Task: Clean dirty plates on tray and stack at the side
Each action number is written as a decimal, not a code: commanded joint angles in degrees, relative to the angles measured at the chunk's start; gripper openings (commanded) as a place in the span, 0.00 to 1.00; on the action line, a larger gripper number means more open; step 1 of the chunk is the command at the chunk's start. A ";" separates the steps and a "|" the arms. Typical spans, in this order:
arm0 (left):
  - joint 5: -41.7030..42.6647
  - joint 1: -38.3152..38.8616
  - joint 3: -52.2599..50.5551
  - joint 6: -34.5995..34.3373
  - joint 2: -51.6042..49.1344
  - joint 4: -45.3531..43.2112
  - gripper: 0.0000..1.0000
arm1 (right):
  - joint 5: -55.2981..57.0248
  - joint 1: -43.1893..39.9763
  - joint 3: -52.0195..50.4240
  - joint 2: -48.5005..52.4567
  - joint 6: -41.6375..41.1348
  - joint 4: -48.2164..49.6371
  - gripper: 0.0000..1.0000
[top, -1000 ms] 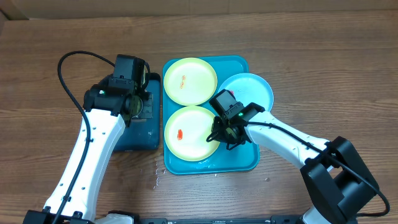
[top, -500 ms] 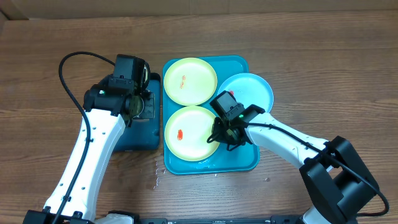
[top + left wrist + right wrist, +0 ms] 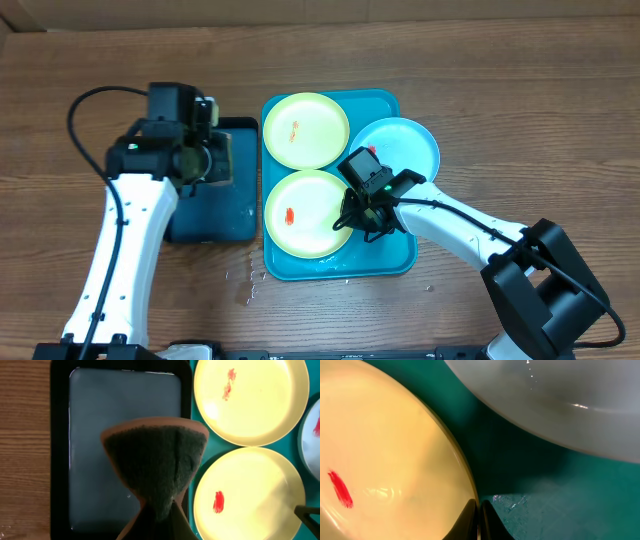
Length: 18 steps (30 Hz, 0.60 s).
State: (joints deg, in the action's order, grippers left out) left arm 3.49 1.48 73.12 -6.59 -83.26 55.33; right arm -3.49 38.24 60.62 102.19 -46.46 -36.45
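Though glossy, two pale yellow plates (image 3: 250,400) with red smears (image 3: 218,502)

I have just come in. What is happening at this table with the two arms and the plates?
The left tool holds a sponge above the dark tray, which has water in it. The right tool is shut and seems to pinch the rim of the near yellow plate on the teal tray. It and the far yellow plate show red smears. No plate is stacked aside yet.
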 commanded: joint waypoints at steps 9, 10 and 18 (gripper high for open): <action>10.08 3.78 0.90 0.37 -2.97 1.92 0.04 | 2.47 -1.66 -0.02 0.11 -1.60 0.37 0.04; 11.54 4.57 0.90 0.37 -3.74 2.34 0.04 | 2.38 -1.81 -0.02 0.11 -1.60 0.24 0.04; 14.71 12.11 0.85 -1.31 -11.13 4.72 0.04 | 2.36 -1.97 -0.02 0.11 -1.60 0.22 0.04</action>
State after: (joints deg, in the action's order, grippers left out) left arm 15.44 11.53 73.12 -6.72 -92.47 59.88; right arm -2.90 37.04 60.62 102.19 -46.87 -36.56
